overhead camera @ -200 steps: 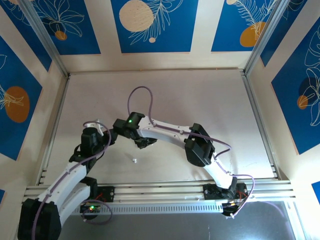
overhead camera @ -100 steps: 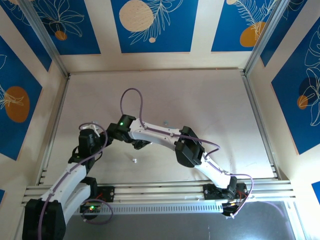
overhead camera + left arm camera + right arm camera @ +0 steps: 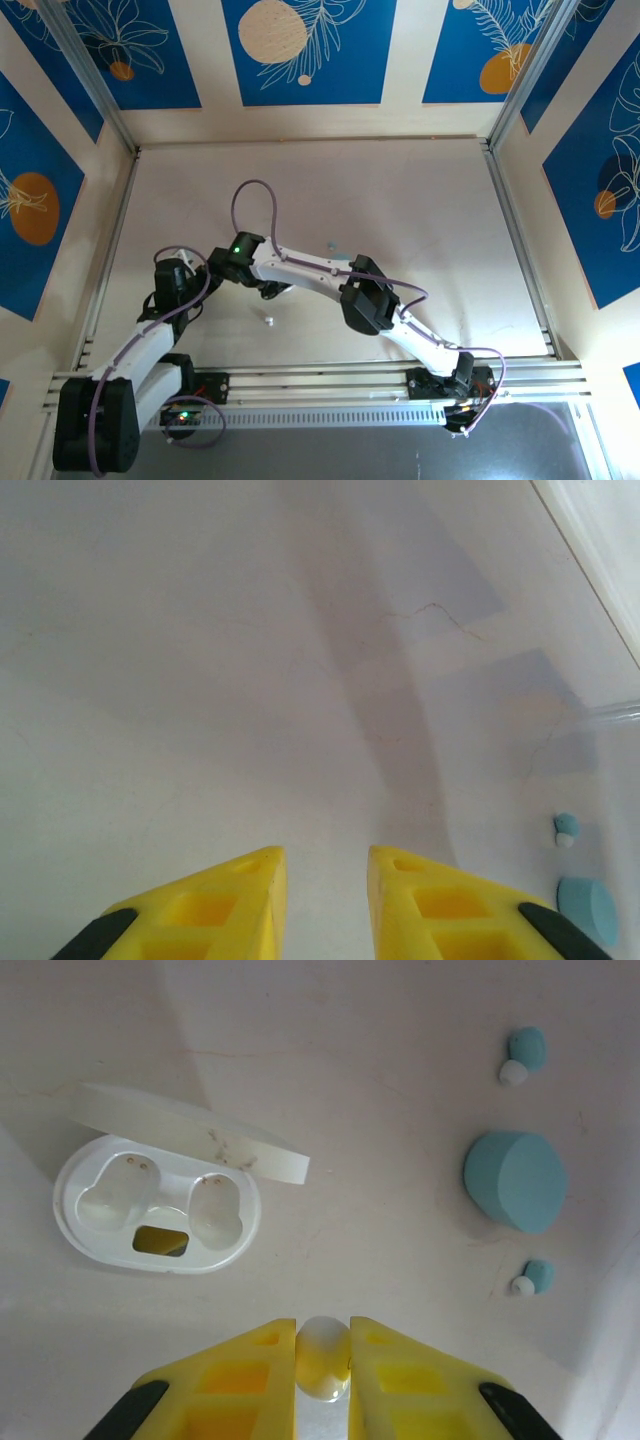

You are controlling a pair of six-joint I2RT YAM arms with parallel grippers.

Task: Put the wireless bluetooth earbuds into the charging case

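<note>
Two bare sockets [image 3: 218, 1208] in open case [image 3: 110, 1252]

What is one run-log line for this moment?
right fingers: shut on white earbud | white case: open, both sockets empty | left fingers: apart, empty | blue case: closed

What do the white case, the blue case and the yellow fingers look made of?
White case: glossy moulded plastic, seemingly; smooth sheen, formed wells. Blue case: matte plastic, likely; no glare. Right hand fingers, gripping a white bud: yellow plastic, perhaps printed; hollow cells.
</note>
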